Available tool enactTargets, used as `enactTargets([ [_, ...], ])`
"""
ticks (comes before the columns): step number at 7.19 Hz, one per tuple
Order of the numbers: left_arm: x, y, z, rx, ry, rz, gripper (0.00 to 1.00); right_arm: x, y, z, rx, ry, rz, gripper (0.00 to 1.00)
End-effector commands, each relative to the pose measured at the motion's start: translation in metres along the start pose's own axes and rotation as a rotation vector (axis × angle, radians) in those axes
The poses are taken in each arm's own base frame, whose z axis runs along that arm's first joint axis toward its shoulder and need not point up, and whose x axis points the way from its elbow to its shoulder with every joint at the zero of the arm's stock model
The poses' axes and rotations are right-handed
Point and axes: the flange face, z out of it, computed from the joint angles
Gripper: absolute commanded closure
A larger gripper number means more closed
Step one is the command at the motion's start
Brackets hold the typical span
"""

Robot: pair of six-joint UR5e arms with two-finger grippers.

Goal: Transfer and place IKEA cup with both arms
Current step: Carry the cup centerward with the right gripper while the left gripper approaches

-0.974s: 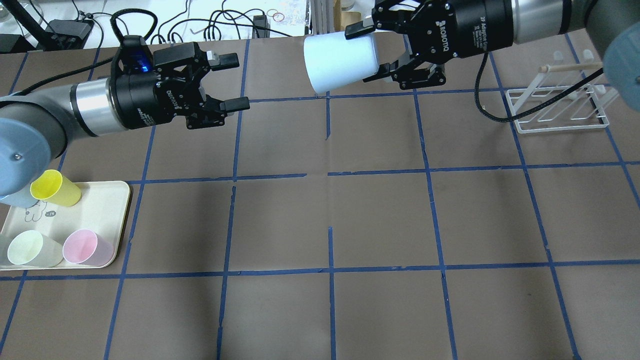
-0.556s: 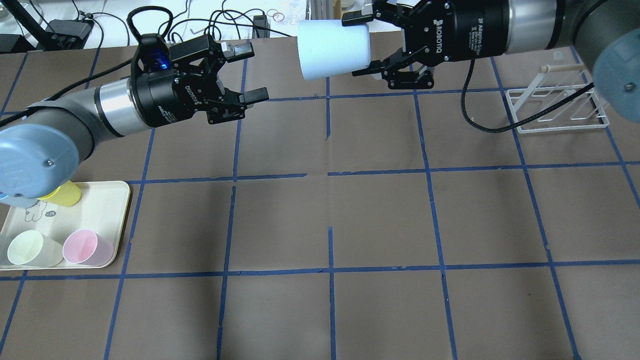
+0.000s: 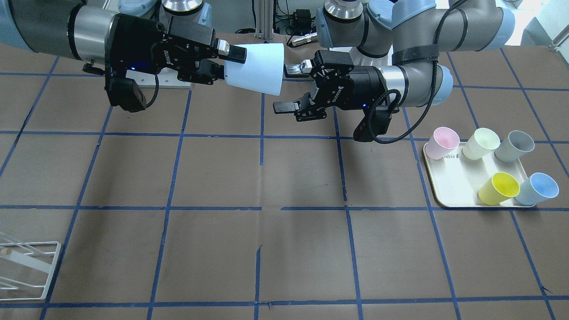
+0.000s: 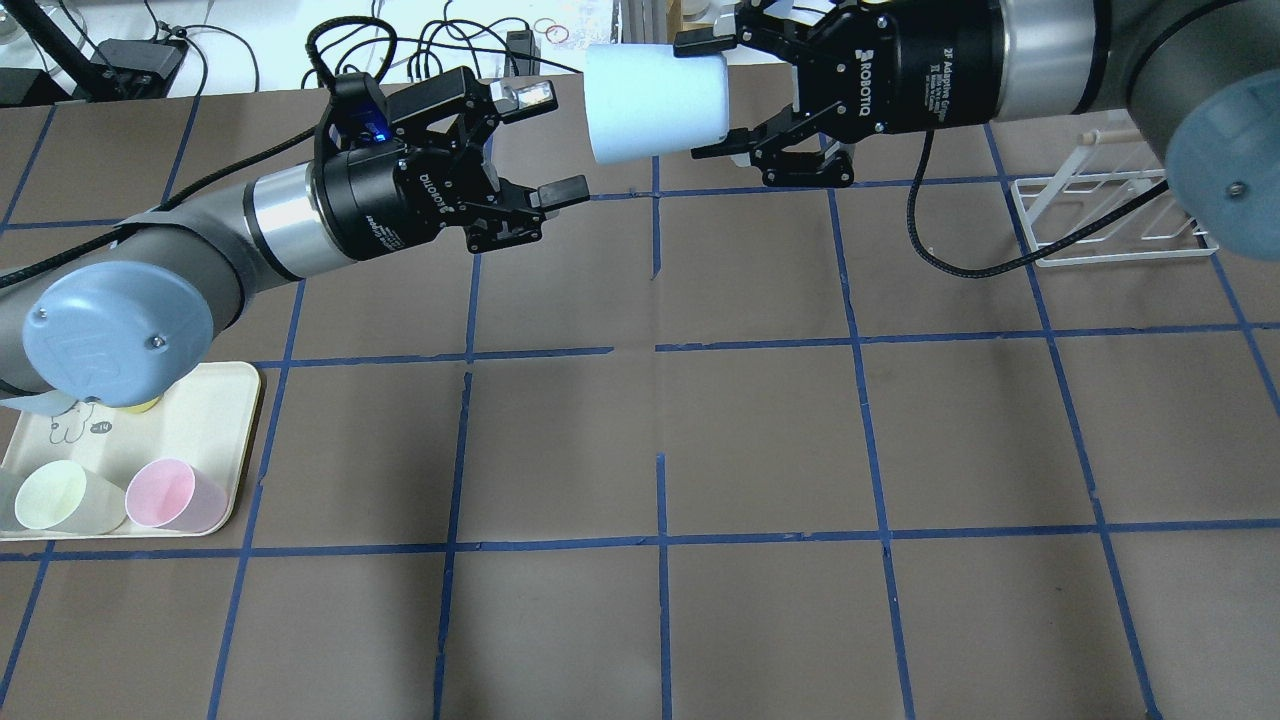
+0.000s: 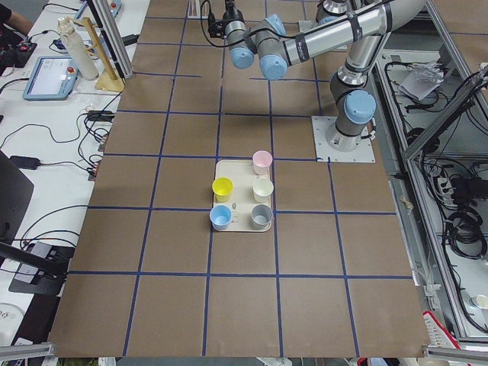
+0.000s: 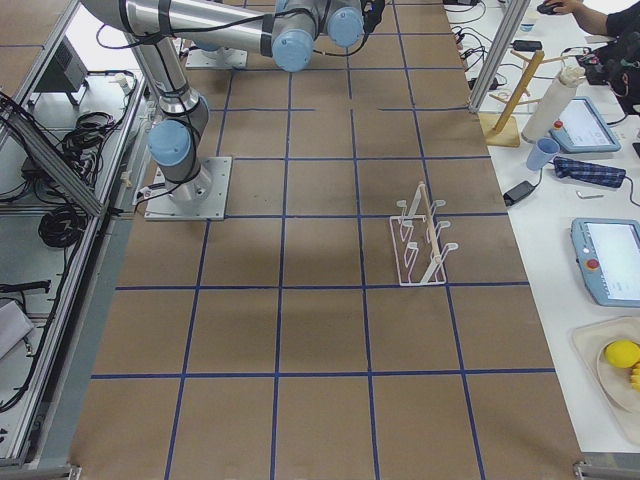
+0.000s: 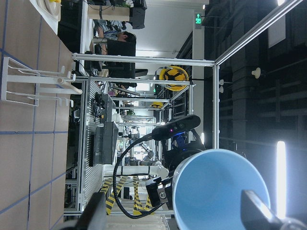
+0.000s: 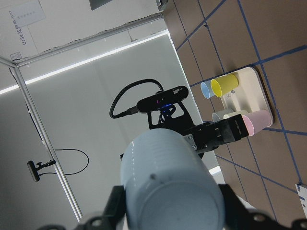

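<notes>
The pale blue IKEA cup [image 4: 655, 100] hangs on its side above the table's far edge, mouth towards my left arm. My right gripper [image 4: 705, 97] is shut on its base end. It also shows in the front view [image 3: 258, 69], held by the right gripper [image 3: 229, 64]. My left gripper [image 4: 555, 143] is open and empty, its fingertips level with the cup's rim and just short of it; it shows in the front view too [image 3: 286, 88]. In the left wrist view the cup's blue mouth [image 7: 220, 191] lies between the two fingers. The right wrist view shows its base [image 8: 168, 182].
A cream tray [image 3: 449, 186] near my left arm holds pink [image 3: 442, 142], pale green [image 3: 480, 143], grey [image 3: 514, 146], yellow [image 3: 498, 188] and sky-blue [image 3: 538, 188] cups. A white wire rack [image 4: 1115, 215] stands at the far right. Cables lie beyond the table's far edge.
My left gripper has moved right and forward, up to the cup's mouth, still open. My right gripper has shifted the cup slightly left and levelled it.
</notes>
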Motion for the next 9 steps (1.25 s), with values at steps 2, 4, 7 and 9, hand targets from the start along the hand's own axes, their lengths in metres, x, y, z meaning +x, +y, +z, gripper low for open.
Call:
enactTargets([
  [2, -0.002, 0.006, 0.007, -0.016, -0.002, -0.007, 0.28, -0.001, 0.001, 0.003, -0.006, 0.001, 0.0, 1.0],
  [4, 0.005, 0.011, 0.008, -0.019, -0.002, 0.003, 0.47, -0.002, 0.0, 0.003, -0.005, 0.007, -0.002, 1.0],
  [7, 0.008, 0.013, 0.008, -0.021, -0.001, 0.001, 0.81, -0.001, 0.0, 0.003, -0.005, 0.006, -0.002, 0.96],
  [9, 0.01, 0.013, 0.008, -0.022, 0.0, 0.012, 1.0, 0.001, -0.001, 0.003, -0.006, 0.008, 0.004, 0.93],
])
